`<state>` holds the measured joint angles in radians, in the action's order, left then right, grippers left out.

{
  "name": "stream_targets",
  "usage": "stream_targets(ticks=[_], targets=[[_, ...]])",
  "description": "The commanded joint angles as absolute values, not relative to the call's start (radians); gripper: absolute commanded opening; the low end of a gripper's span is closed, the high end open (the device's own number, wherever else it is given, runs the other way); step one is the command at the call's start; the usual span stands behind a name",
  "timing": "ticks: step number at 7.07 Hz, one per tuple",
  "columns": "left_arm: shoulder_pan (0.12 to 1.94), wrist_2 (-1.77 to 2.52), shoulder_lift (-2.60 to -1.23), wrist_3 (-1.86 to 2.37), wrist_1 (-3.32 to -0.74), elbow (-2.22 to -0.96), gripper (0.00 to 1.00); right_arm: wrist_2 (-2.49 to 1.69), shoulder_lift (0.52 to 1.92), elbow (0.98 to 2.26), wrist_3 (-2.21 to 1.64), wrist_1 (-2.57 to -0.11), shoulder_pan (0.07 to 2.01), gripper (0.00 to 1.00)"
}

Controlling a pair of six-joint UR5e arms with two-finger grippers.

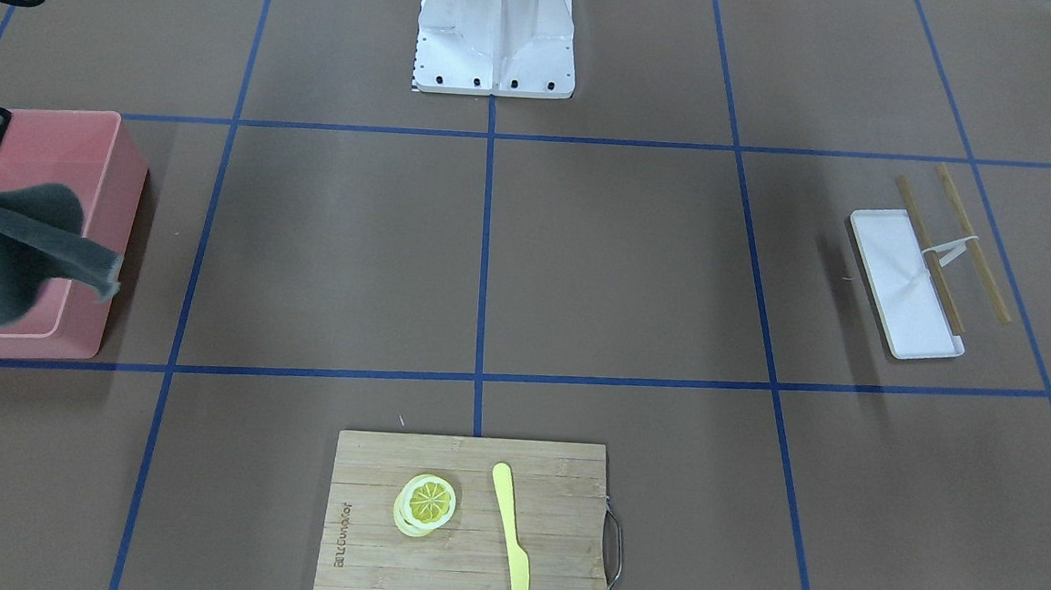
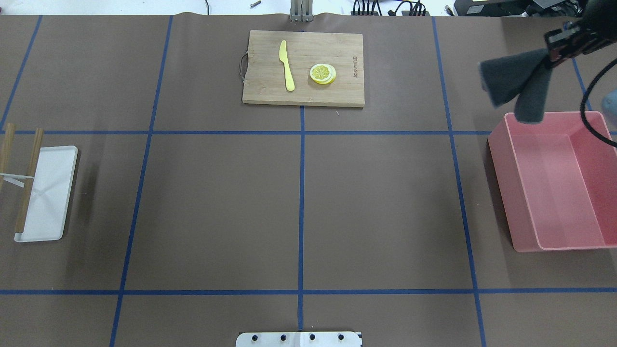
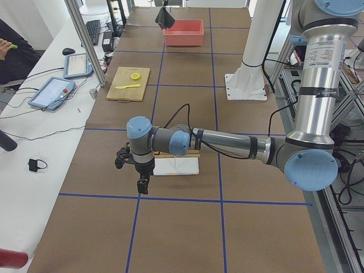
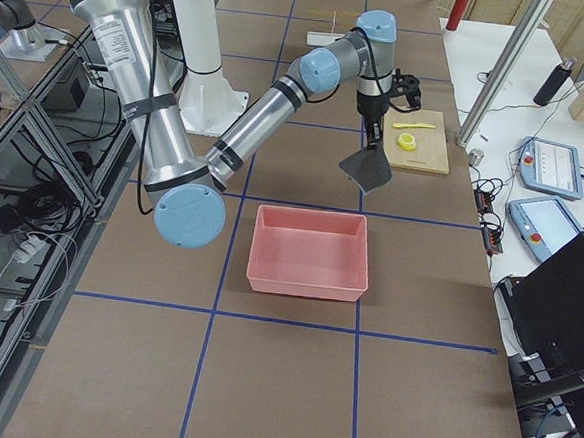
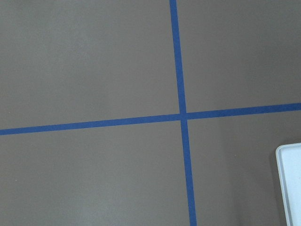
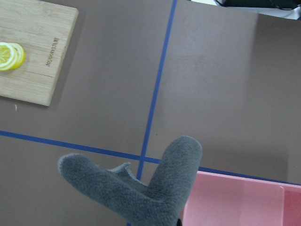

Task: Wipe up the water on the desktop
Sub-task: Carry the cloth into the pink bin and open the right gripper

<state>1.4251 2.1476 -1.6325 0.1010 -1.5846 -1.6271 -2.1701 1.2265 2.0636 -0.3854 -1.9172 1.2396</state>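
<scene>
The right tool (image 2: 554,48) was clenched on a grey fleecy cloth (image 2: 511,82), pinching it at one small gathered spot so that two loose lobes hung down. It held the cloth in the air, clear of the large matte brown bench with thin blue tape lines (image 2: 217,207) and just past the far corner of the pink plastic bin (image 2: 511,202).

The main risk was aim. No view showed any water on the bench, so a wipe could easily land on dry surface and miss the wet patch.

Grip was the second risk. With so little fabric caught, friction against the matte surface might pull the cloth free if it were pressed down and dragged. The bunched lobes would also wipe only a narrow strip.

A sweep toward the bamboo cutting board (image 2: 270,91) could catch its edge and disturb the yellow plastic knife (image 2: 287,67) or the lemon slices (image 2: 323,73).

The left tool (image 3: 142,185) hung near the white tray (image 2: 53,193), well apart from the cloth. I could not tell whether it was released or clenched.
</scene>
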Motion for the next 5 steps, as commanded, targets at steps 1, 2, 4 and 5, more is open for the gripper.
stream_targets(ticks=[1,2,4,5], targets=[[1.425,2.148,-1.632,0.101,-1.585,-1.631,0.99,-2.184,1.401,2.075,-0.171,-1.948,1.331,0.00],[1.425,2.148,-1.631,0.101,-1.585,-1.631,0.99,-2.190,1.445,2.068,-0.170,-1.947,1.328,0.00],[1.425,2.148,-1.628,0.098,-1.585,-1.629,0.99,-2.197,1.469,2.063,-0.170,-1.947,1.312,0.00],[1.425,2.148,-1.628,0.098,-1.585,-1.629,0.99,-2.195,1.468,2.060,-0.173,-1.942,1.283,0.00]])
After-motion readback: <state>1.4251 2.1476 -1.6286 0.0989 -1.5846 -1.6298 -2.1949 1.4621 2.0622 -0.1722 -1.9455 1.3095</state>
